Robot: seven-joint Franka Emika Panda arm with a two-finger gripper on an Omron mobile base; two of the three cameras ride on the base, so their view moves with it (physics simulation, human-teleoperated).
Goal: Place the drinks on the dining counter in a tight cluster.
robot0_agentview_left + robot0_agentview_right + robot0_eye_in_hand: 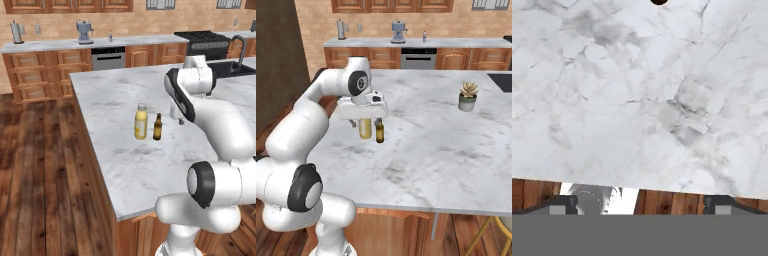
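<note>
Two drinks stand side by side on the dining counter: a stout yellow bottle with a pale cap and a slim dark brown bottle, almost touching. My gripper hangs open well above the marble, on the near side of the yellow bottle and brown bottle, holding nothing. In the hand view the open gripper looks straight down on bare marble. The brown bottle's top peeks in at that view's upper edge. In the left base view my own arm hides most of the hand.
A small potted succulent stands further right on the island. The black sink and faucet lie at its far end. The counter's near edge drops to wooden floor. A wall counter with a coffee machine runs along the back.
</note>
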